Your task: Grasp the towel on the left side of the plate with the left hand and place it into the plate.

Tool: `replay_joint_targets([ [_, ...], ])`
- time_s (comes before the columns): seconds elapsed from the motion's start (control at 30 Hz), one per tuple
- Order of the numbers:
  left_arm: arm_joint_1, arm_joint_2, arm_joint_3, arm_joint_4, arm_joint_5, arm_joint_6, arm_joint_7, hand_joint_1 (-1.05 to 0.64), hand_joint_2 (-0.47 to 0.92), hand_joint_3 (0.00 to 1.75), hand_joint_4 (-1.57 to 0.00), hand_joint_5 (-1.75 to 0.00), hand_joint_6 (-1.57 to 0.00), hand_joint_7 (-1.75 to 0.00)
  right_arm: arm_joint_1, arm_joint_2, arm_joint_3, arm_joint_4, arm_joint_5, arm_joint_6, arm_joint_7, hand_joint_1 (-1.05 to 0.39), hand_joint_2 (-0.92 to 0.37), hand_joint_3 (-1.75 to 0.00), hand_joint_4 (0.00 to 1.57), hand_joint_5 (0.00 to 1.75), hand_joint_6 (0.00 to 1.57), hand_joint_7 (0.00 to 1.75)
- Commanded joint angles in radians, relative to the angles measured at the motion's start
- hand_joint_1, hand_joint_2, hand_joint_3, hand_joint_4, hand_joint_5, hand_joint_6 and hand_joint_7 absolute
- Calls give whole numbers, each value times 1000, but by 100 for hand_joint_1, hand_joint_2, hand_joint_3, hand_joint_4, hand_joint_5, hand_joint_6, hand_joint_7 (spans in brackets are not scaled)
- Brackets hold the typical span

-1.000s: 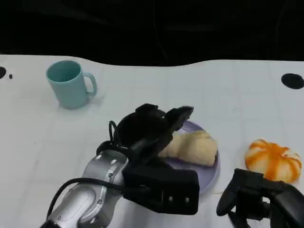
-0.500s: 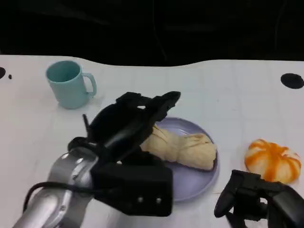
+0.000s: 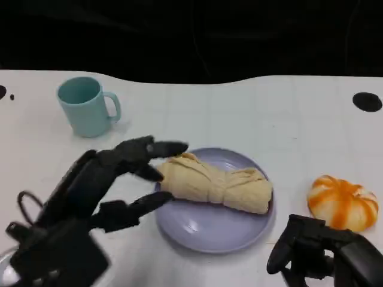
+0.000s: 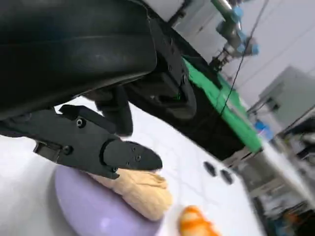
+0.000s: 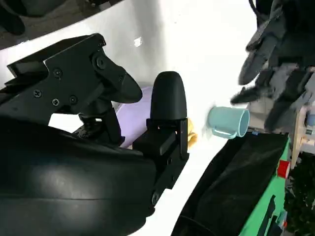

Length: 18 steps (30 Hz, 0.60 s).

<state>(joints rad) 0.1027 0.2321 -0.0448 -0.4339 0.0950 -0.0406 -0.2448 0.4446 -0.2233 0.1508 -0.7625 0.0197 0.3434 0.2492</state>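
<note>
The towel [image 3: 214,187] is a rolled, cream-yellow bundle and it lies inside the plate [image 3: 197,230], across the far half of it, with one end at the plate's left rim and the other end at the right rim. The plate is pale purple and sits on the white table [image 3: 239,113]. In the left wrist view the towel [image 4: 140,189] rests on the plate [image 4: 88,214] just under the black fingers.

The left hand [image 3: 99,182] is at the left of the plate, with its fingers about half open and nothing between them. The upper fingertips are very near the left end of the towel; I cannot tell if they touch it. 1 lower finger points to the plate's left rim.

The right hand [image 3: 323,254] is low at the near right corner of the table, beside the plate and in front of an orange and white pumpkin-like object [image 3: 343,202]. Its fingers are curled downward with nothing in them.

A teal mug [image 3: 87,106] stands upright at the far left of the table, well apart from the plate, with its handle to the right. The right wrist view shows this mug [image 5: 227,121] too, and the left hand [image 5: 275,54] beyond it.
</note>
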Motion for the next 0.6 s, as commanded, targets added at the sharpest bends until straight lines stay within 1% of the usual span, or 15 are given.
replay_joint_targets([
  [0.03, 125, -41, 49, -98, -121, 72, 14, -2, 43, 131, -87, -138, -89, -94, 2, -2, -10, 1, 20, 5, 1, -4, -59, -109, 72, 175, 64, 143],
  [0.1, 174, -64, 60, -151, -175, 148, 23, -6, 44, 134, -88, -146, -87, -109, 4, 0, -13, 6, 29, -1, 3, -3, -59, -109, 72, 175, 63, 143],
  [0.17, 223, -86, 69, -206, -238, 223, 31, -8, 44, 136, -88, -151, -87, -119, 6, -2, -16, 14, 33, -12, 4, -2, -59, -109, 72, 175, 63, 143],
  [0.23, 262, -92, 70, -249, -275, 273, 33, -8, 46, 140, -87, -161, -84, -133, 8, -6, -19, 18, 35, -15, 5, -1, -59, -109, 73, 175, 64, 143],
  [0.33, 284, -101, 68, -283, -299, 336, 49, -5, 45, 141, -82, -172, -79, -146, 10, -7, -25, 31, 38, -33, 7, 0, -59, -110, 73, 175, 64, 144],
  [0.43, 283, -122, 87, -292, -374, 438, 69, -3, 49, 139, -84, -174, -74, -161, 13, -11, -31, 39, 37, -46, 9, 0, -59, -110, 73, 175, 64, 144],
  [0.53, 277, -119, 94, -272, -427, 490, 54, -2, 50, 139, -84, -175, -71, -169, 17, -14, -38, 41, 41, -50, 10, 1, -59, -111, 73, 175, 63, 145],
  [0.6, 273, -115, 89, -247, -454, 504, 39, -3, 49, 139, -85, -175, -70, -172, 20, -16, -43, 47, 42, -62, 14, 3, -59, -111, 73, 175, 63, 145],
])
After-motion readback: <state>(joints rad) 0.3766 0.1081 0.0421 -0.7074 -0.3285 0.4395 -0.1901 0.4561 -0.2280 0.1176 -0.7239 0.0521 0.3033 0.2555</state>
